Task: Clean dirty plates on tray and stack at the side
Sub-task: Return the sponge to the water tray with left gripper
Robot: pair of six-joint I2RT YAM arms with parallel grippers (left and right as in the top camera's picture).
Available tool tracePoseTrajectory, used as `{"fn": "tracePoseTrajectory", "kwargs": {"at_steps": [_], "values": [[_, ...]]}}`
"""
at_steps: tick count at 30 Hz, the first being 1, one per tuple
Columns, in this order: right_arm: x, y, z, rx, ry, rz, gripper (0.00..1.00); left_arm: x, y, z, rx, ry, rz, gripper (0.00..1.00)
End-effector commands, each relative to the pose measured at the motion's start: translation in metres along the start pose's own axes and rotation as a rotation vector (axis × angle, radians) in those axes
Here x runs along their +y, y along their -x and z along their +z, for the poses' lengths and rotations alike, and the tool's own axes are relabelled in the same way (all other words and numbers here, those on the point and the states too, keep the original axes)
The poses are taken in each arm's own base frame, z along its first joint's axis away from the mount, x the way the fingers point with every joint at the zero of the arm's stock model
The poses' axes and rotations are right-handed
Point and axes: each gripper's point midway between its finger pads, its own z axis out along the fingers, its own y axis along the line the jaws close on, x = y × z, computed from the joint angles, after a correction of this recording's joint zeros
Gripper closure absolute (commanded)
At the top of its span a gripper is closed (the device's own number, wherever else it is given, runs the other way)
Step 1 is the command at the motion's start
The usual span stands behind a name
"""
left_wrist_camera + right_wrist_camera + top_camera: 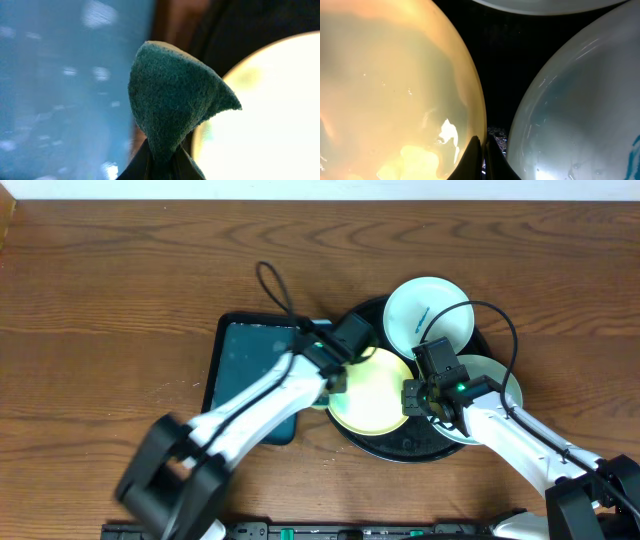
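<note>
Where left fingers (138,168) pinch it, the coarse sponge (170,100) forms a cone.

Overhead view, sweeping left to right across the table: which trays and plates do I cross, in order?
dark teal tray → pale yellow plate → far mint plate → right-hand mint plate, partly hidden. The black tray lies under all three plates, so it has no place of its own in the order.
</note>
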Motion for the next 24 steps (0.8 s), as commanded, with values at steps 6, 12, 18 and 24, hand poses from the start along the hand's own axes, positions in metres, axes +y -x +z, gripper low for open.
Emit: {"fn": "tracePoseTrajectory", "kwargs": {"at_steps": [6, 12, 18, 24], "values": [[-0.010, -0.013, 0.008, 0.025, -0.034, -0.016, 0.95, 0.095, 0.024, -0.047, -0.053, 0.084, -0.120, 0.92], [-0.005, -0.006, 0.012, -0.004, -0.009, -0.016, 0.76, 0.105, 0.000, 0.003, 0.032, 0.054, -0.084, 0.92], [0.001, 0.009, 0.000, -0.049, 0.010, -0.016, 0.99, 0.108, -0.024, 0.032, 0.089, -0.005, -0.107, 0.85], [0.010, 0.053, -0.057, -0.208, 0.006, -0.090, 0.99, 0.109, -0.015, 0.010, 0.060, -0.029, -0.095, 0.39]]}}
